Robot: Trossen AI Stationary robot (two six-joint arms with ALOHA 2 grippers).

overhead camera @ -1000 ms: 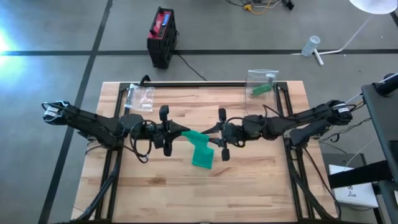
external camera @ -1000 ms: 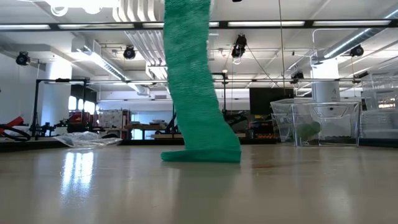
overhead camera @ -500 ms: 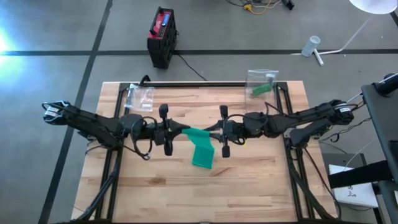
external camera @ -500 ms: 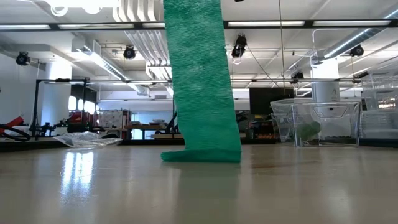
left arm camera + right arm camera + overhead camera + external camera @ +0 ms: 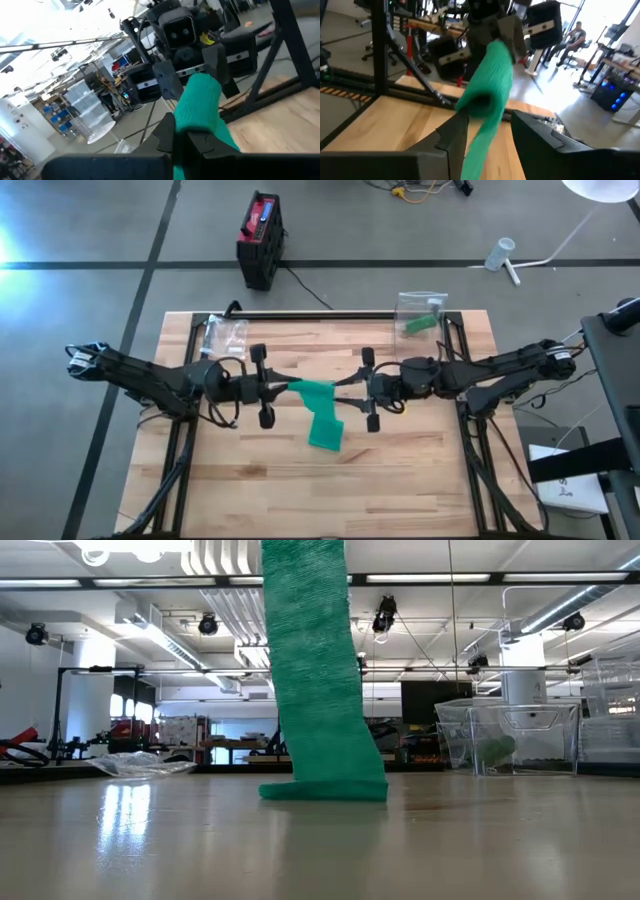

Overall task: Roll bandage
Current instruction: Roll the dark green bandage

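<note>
The green bandage (image 5: pixel 318 406) is held up over the middle of the desk (image 5: pixel 420 490), with its loose end let down to 6 o'clock so it can be rolled. The left pincer (image 5: pixel 285 387) is clamped on its rolled end. The right pincer (image 5: pixel 345 388) is apart around it, likely for a new grip.

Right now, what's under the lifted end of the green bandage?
The green bandage hangs from the left gripper to the wooden table, its bottom end folded flat there. What the fold covers can't be seen.
</note>
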